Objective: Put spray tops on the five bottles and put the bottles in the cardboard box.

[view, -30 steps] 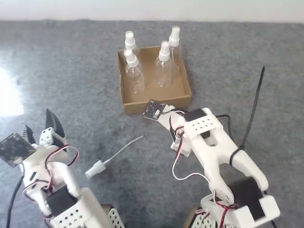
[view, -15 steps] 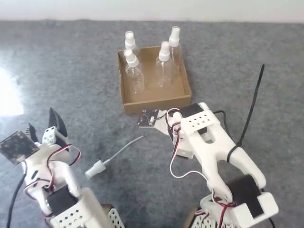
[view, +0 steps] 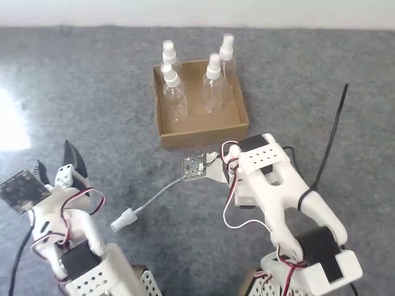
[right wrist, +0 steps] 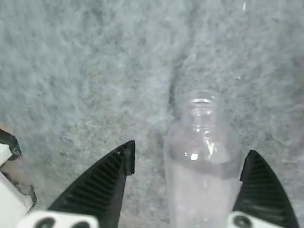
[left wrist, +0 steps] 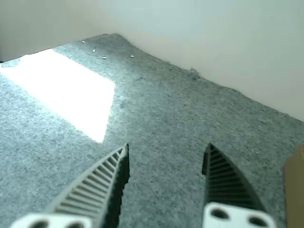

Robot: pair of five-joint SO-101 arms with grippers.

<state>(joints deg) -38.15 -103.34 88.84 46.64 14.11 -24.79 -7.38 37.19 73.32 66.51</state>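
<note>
Turned beside the cardboard box (view: pixel 203 134), the right gripper (right wrist: pixel 190 149) straddles the uncapped bottle (right wrist: pixel 199 142), jaws spread, seemingly not touching. Next: pinch it; left gripper (left wrist: pixel 167 148), also spread, fetches the lower-left spray top (view: pixel 125 217)

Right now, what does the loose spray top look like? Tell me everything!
The spray top looks like white plastic, with a stubby cap and a long, thin, pale tube sticking out. It lies on its side on the grey mat, not on any bottle. The tube points toward the box. Nothing holds it.
</note>
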